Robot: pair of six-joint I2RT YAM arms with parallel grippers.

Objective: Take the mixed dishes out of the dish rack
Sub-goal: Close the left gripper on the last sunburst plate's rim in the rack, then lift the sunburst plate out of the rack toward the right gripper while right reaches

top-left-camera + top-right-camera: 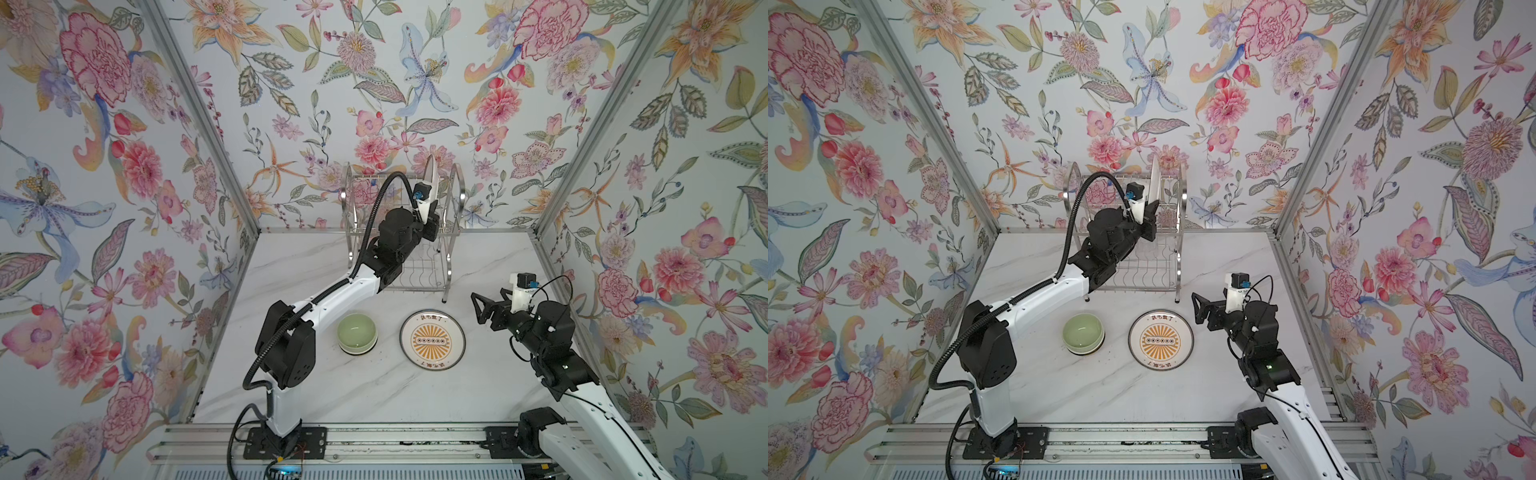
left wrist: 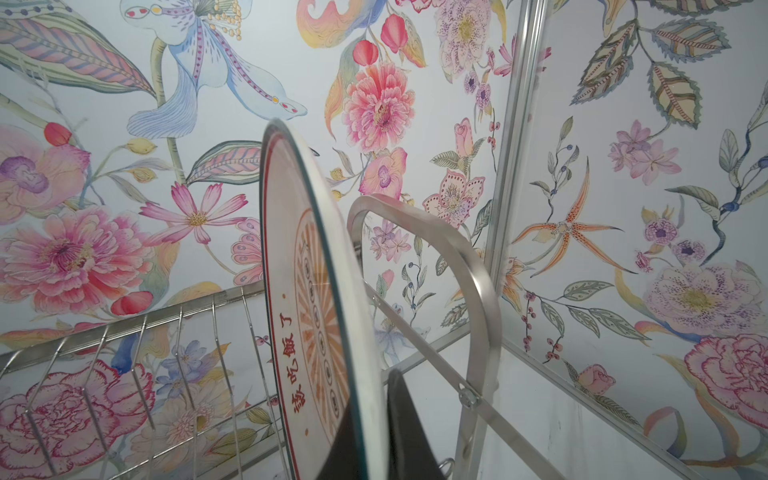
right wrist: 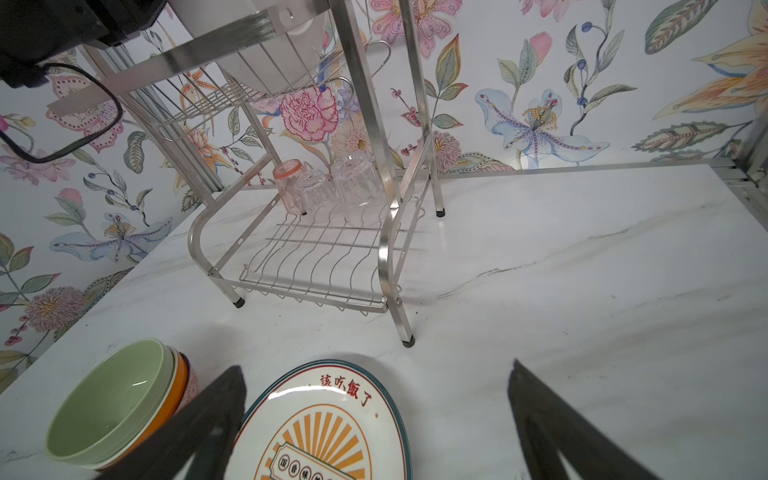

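We lose the lower half of the upright plate point(image 1: 433, 178) behind the left arm point(image 1: 399, 232) in both top views, and in the left wrist view its bottom runs off the edge along with the left gripper point(image 2: 374, 440). In the right wrist view the flat plate point(image 3: 324, 419) is cut off by the edge, the orange bowl point(image 3: 178, 395) shows only a rim under the green bowl point(image 3: 108, 407), and the clear cups point(image 3: 336, 187) blur together, uncountable.

Bright, even, diffuse light; shadows on the marble surface point(image 1: 374, 395) are faint and soft. The dish rack point(image 3: 360, 83) glints. Wide-angle bending shows at the frame edges; the right claw point(image 3: 376, 368) is blurred at the lower frame.
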